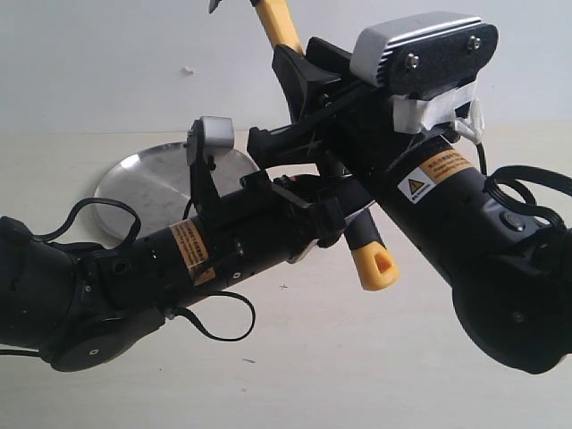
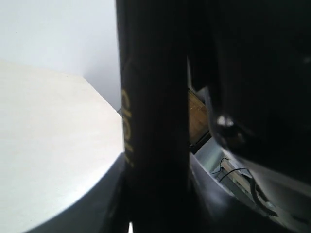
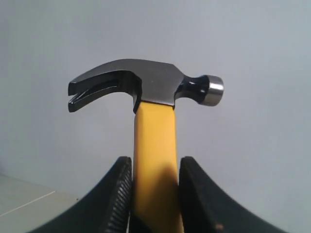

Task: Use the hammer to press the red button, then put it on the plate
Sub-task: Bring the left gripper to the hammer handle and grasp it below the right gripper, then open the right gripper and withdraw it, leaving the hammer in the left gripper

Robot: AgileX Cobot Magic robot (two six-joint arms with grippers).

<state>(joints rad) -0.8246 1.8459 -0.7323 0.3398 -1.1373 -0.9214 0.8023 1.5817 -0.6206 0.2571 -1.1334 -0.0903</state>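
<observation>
Likely top-heavy and stiff, the hammer is held aloft beside the plate, right claw clamped on its slick yellow neck. The left claw sits at the black grip, probably the surer hold, and is closed on it.

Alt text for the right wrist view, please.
A claw hammer is clamped by its yellow handle between the two black fingers of the right hand, its dark steel head clear beyond them. Plain pale wall behind.

A pale tabletop meets a white wall.
</observation>
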